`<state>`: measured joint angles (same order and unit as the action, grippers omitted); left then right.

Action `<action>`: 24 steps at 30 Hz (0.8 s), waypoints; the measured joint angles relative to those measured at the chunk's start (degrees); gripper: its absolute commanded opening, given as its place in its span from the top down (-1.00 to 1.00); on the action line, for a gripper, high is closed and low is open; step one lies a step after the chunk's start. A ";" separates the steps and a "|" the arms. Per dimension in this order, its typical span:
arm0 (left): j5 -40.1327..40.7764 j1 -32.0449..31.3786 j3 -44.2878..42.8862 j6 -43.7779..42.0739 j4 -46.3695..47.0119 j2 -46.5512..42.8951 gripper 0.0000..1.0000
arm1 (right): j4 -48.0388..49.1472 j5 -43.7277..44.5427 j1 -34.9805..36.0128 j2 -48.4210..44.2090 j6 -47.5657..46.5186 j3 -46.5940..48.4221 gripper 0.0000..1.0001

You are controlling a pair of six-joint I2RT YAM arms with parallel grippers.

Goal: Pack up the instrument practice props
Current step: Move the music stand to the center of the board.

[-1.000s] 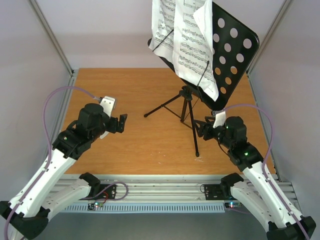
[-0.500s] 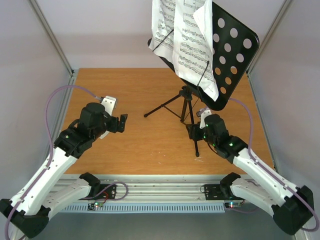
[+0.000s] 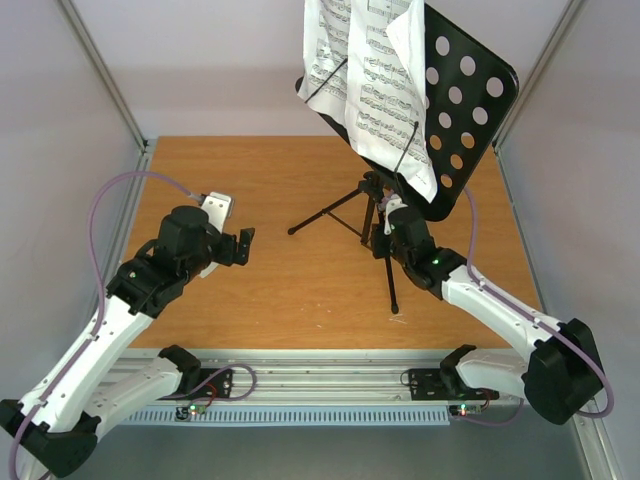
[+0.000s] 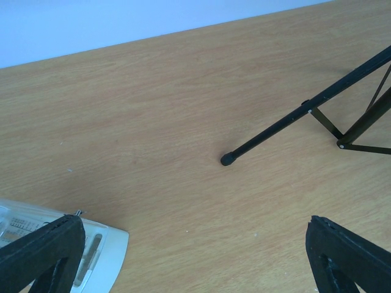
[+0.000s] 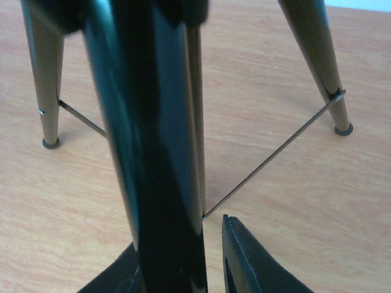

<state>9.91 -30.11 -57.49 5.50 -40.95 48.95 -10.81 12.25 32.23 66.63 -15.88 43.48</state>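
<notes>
The music stand is standing upright toward the back right of the counter, its tripod legs spread wide and its perforated desk tilting back. The sheet-music pages are resting on that desk, pinned under two thin wire arms, so nothing from the stand is packed yet.

The right claw is reaching in low, just below where the legs branch out, with one of the stand's legs sitting between its two fingers. Taking the stand near its base seems sensible: the weight is up high, and a hold down low should be steadying it against tipping. In the right wrist view a thin sliver of counter is showing between one finger and the leg, so I cannot tell whether the claw is pinching the leg or only straddling it.

The left claw is hovering over the left half of the counter with its fingers spread wide and nothing between them, pointing toward the nearest tripod foot but well apart from it. A white object with a clear part, probably the metronome, is lying just beside one of its fingers at the edge of the left wrist view. That arm looks to be waiting in reserve until the stand is secured
</notes>
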 measured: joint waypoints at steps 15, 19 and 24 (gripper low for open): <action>0.00 0.00 0.00 0.00 0.00 0.02 -0.99 | 6.67 1.03 -0.11 5.86 -8.63 1.49 0.98; -0.02 0.00 0.00 0.00 0.00 0.02 -0.99 | 9.70 -0.57 -0.20 7.34 -10.38 1.49 0.98; -0.02 0.00 0.00 0.00 0.00 0.02 -0.99 | 15.12 -4.92 -0.55 9.97 -13.33 1.46 0.98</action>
<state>9.89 -30.11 -57.49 5.50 -40.95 48.97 4.32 7.33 31.68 76.60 -29.21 44.95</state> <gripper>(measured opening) 0.994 0.126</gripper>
